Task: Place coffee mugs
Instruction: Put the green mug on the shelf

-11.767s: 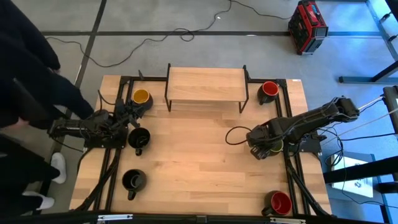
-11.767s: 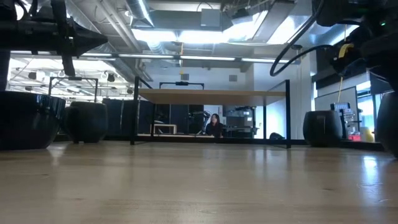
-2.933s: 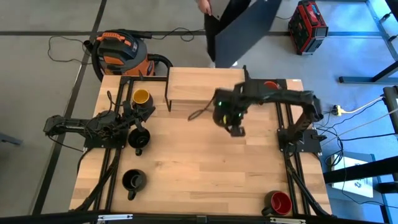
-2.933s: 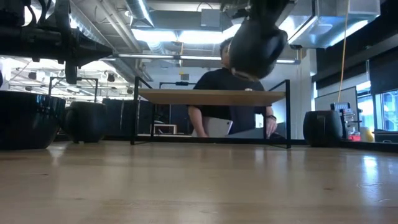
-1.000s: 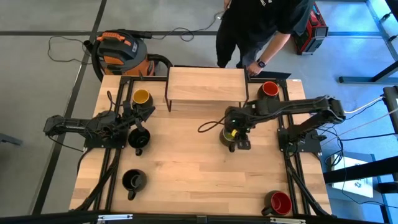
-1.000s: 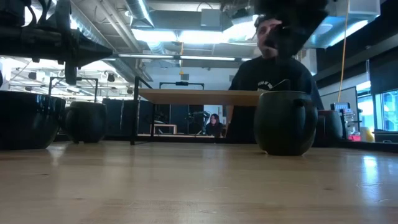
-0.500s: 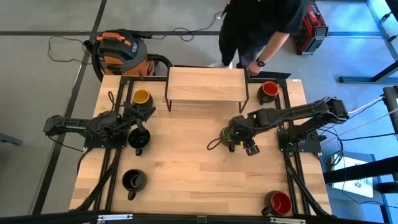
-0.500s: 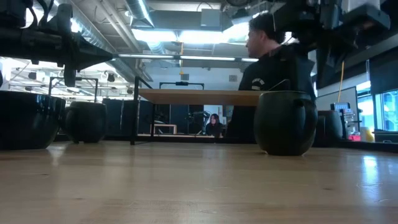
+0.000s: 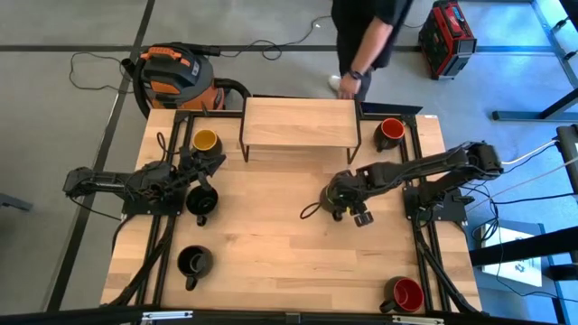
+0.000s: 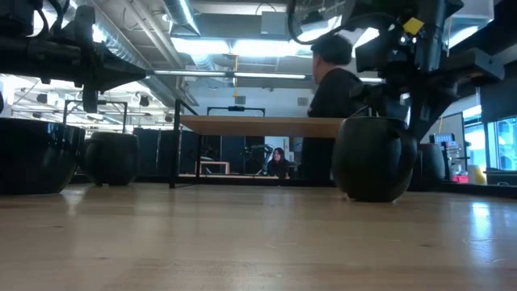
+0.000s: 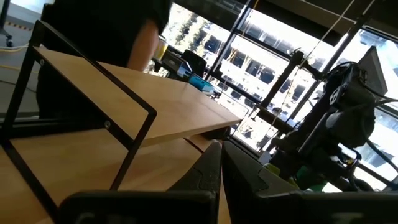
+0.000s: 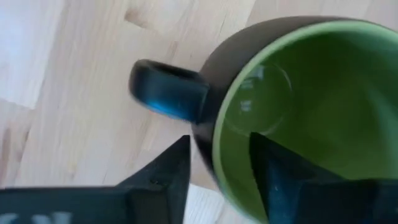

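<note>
Wooden table point(image 9: 271, 244), green-lined mug point(image 12: 292, 112) upright, glossy, its loop handle level.
Right gripper point(image 9: 346, 204) straddles the rim, fingers parted; left gripper shut.

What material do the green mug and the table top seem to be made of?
The green mug looks like glazed ceramic: its green inside is smooth and shows a soft shine, and its outside is dark and duller. The right gripper has one finger on each side of its rim. The table top looks like pale wood, with visible grain and board joints.
</note>
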